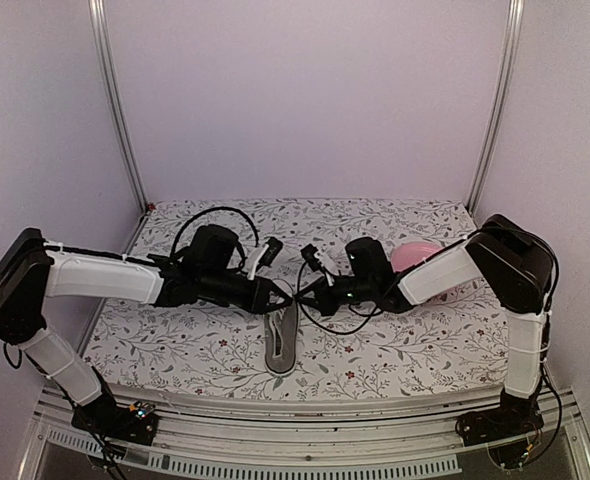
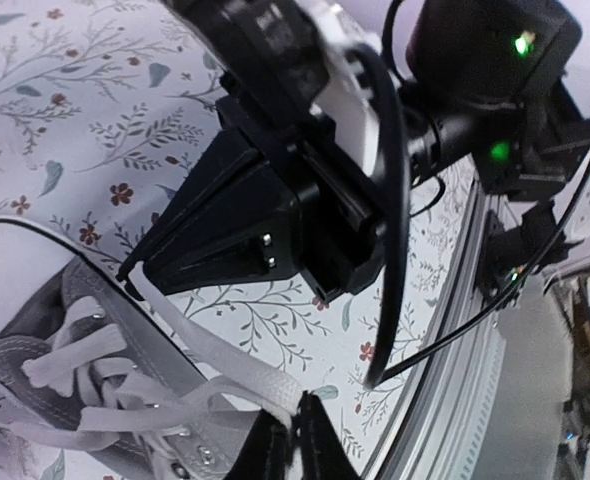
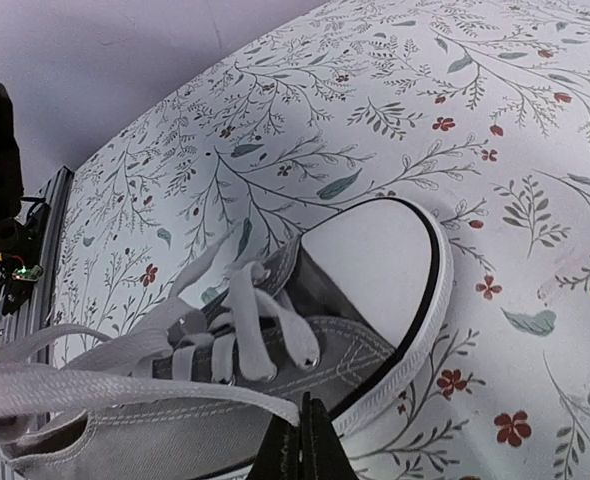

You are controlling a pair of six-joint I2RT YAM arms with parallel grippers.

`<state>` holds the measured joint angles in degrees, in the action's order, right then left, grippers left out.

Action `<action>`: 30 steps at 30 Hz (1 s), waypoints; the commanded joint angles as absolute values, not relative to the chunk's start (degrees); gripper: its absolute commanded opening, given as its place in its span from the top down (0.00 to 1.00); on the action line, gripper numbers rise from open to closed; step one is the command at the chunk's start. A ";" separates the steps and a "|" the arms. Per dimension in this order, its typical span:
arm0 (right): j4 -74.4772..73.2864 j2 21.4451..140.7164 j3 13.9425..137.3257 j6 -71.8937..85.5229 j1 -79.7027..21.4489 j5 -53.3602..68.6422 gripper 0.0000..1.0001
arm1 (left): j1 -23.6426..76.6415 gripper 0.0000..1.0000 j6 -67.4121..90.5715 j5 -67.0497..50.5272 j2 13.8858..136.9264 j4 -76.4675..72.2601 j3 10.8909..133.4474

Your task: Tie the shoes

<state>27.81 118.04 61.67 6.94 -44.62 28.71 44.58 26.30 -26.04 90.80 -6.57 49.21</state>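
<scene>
Here, white laces (image 3: 125, 385) of the sneaker (image 3: 375, 265) are held pinched in the closed left pincer (image 2: 287, 445) and closed right pincer (image 3: 300, 445), drawn taut, seemingly for knotting.

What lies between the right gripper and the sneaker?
Only a white lace: pinched in the right gripper, which is shut, it runs left across the sneaker's grey side. The right wrist view shows it.

Our top cam sits high at the near edge, looking down across the whole counter (image 1: 425, 345). Both wrist cams hang really close, tilted down, and we catch the same sneaker (image 3: 305, 350) and laces (image 2: 225, 365) in each.
</scene>
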 commanded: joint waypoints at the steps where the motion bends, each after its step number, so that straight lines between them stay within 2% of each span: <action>1: 33.06 108.13 53.60 10.90 -44.74 23.08 0.98 | 50.91 0.86 21.36 -20.24 92.18 -1.04 52.47; 3: 33.45 105.51 50.43 12.07 -44.74 22.27 0.98 | 52.54 0.77 21.05 -16.50 91.82 0.78 52.77; 8: 33.96 103.38 45.66 13.48 -44.78 21.53 0.98 | 53.12 0.40 22.96 -9.31 86.07 0.96 50.20; 10: 34.30 103.65 45.09 13.89 -44.87 21.74 0.98 | 53.03 0.30 23.66 -7.75 82.84 -0.61 48.35; 13: 35.30 104.23 44.37 14.56 -44.82 21.61 0.98 | 52.23 0.22 25.96 -6.61 78.48 -3.65 45.55; 17: 36.54 104.63 43.91 15.41 -44.87 21.58 0.98 | 48.27 0.23 32.74 -6.87 75.52 -8.17 40.25; 22: 37.69 105.17 43.89 16.15 -44.87 21.86 0.98 | 41.98 0.39 39.22 -14.01 76.89 -16.97 32.21; 27: 38.00 105.81 44.48 16.47 -44.80 22.36 0.98 | 41.70 0.47 37.00 -18.28 82.08 -21.39 30.34; 30: 38.14 106.08 44.89 16.60 -44.87 22.66 0.98 | 41.53 0.48 34.81 -18.25 85.58 -21.09 31.29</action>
<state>36.36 104.64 44.49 15.75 -44.62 22.59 41.76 36.71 -15.53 82.70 -16.56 30.41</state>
